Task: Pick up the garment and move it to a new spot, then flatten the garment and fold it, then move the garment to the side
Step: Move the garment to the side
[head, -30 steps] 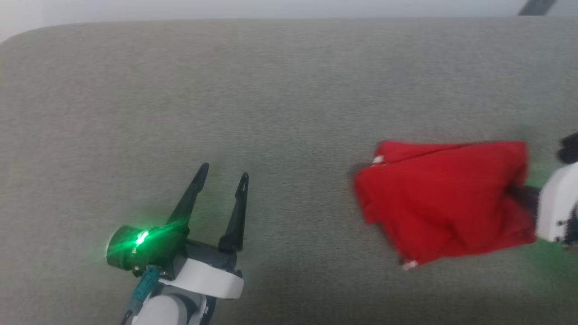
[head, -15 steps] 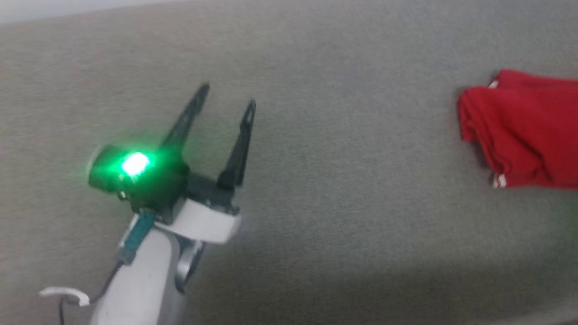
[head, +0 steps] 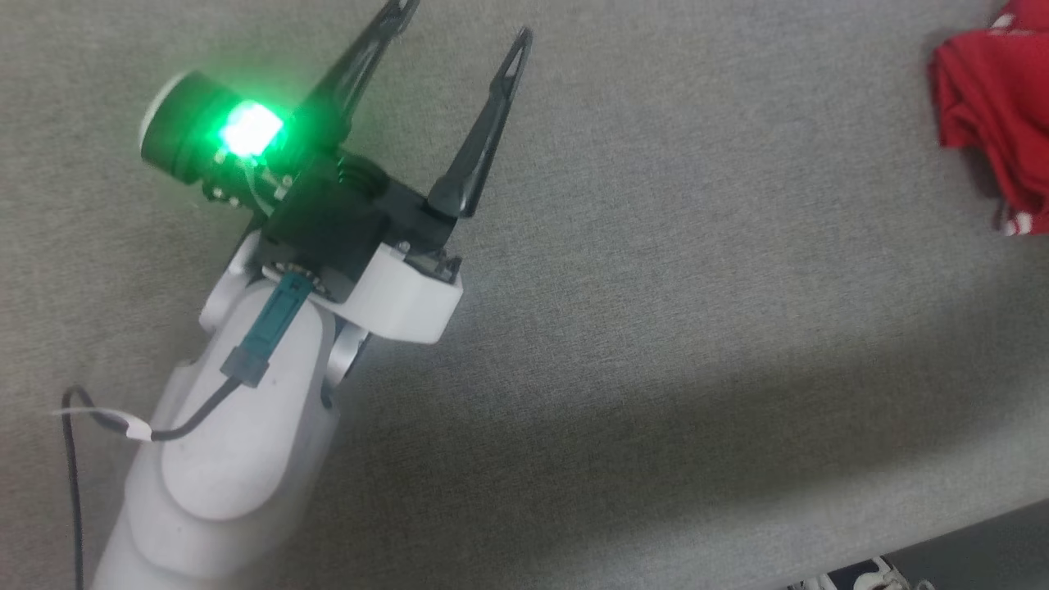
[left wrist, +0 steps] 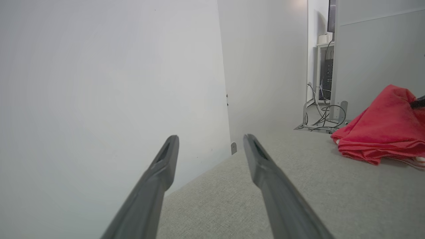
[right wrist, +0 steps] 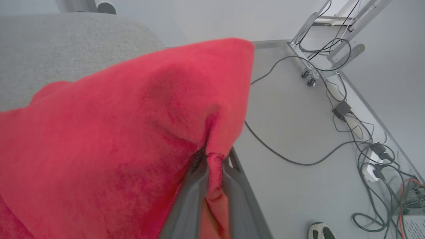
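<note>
Head camera has swung since a second ago, so the whole picture has shifted: the garment (head: 996, 90) now sits at the upper right edge and the left gripper (head: 461, 20) looms larger at upper left. Its jaws stand wide apart and empty over the bare grey padded surface (head: 656, 287), well apart from the cloth. The pale forearm slants up from the lower left; still moving but clear of the cloth, I'd say, leaving the move to the other arm.

Left wrist view: fingers spread above the grey surface, red bundle off to the right, bunched, one side tented up.

Right wrist view: right gripper (right wrist: 215, 162) nearly closed, pinching a red fold. The cloth drapes over it near the surface's edge, with the cabled floor (right wrist: 298, 139) beyond. Likely the move-aside step.
</note>
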Controlling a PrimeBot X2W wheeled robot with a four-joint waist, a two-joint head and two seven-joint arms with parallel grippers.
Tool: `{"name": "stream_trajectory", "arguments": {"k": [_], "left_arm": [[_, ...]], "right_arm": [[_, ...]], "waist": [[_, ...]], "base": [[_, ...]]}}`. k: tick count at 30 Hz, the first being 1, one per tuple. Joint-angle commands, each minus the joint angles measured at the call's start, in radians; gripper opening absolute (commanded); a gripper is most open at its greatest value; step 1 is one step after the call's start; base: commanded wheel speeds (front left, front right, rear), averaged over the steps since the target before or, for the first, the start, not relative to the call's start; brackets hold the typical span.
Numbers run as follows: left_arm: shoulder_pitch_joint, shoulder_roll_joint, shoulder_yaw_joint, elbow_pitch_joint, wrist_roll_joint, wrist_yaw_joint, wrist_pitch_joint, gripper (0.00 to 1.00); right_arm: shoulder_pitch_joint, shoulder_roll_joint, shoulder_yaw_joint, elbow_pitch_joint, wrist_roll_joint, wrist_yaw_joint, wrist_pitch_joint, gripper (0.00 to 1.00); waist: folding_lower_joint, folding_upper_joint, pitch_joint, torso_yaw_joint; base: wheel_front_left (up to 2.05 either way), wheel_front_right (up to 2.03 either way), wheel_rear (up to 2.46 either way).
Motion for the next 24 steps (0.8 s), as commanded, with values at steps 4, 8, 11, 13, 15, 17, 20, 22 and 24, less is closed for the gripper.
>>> {"name": "stream_trajectory", "arguments": {"k": [4,8,11,13,15,17,20,22,24], "left_arm": [[-0.054,0.017,-0.017,0.004,0.004,-0.001,-0.004,1.0],[-0.065,0.024,-0.025,0.006,0.005,0.0,-0.004,1.0],[-0.067,0.031,-0.027,0.008,0.005,0.006,-0.004,1.0],[-0.061,0.035,-0.027,0.009,-0.002,0.006,-0.004,1.0],[-0.055,0.037,-0.026,0.011,-0.007,0.006,-0.004,1.0],[-0.038,0.038,-0.02,0.016,-0.017,0.01,-0.004,1.0],[-0.009,0.032,-0.012,0.02,-0.031,0.021,-0.004,1.0],[0.016,0.022,-0.006,0.022,-0.037,0.029,-0.004,1.0],[0.053,0.014,0.002,0.026,-0.046,0.034,-0.004,1.0]], "right_arm": [[-0.079,0.034,0.039,0.073,-0.038,-0.002,-0.053,0.0],[-0.127,0.068,0.066,0.131,-0.058,-0.002,-0.08,0.0],[-0.148,0.087,0.083,0.167,-0.07,-0.002,-0.108,0.0],[-0.153,0.095,0.09,0.189,-0.076,-0.002,-0.125,0.38],[-0.154,0.099,0.095,0.196,-0.079,-0.002,-0.132,0.87],[-0.154,0.103,0.106,0.203,-0.083,-0.002,-0.145,1.0],[-0.145,0.096,0.121,0.195,-0.088,-0.002,-0.164,1.0],[-0.129,0.093,0.135,0.18,-0.086,-0.002,-0.171,1.0],[-0.111,0.094,0.149,0.162,-0.079,-0.002,-0.177,1.0]], "waist": [[0.0,0.0,0.048,-0.005],[0.0,0.0,0.064,-0.005],[0.0,0.0,0.068,-0.005],[0.0,0.0,0.066,-0.005],[0.0,0.0,0.063,-0.005],[0.0,0.0,0.05,-0.005],[0.0,0.0,0.019,-0.001],[0.0,0.0,-0.009,0.005],[0.0,0.0,-0.043,0.014]], "base": [[0.0,0.0,0.0],[0.0,0.0,0.0],[0.0,0.0,0.0],[0.0,0.0,0.0],[0.0,0.0,0.0],[0.0,0.0,0.0],[0.0,0.0,0.0],[0.0,0.0,0.0],[0.0,0.0,0.0]]}}
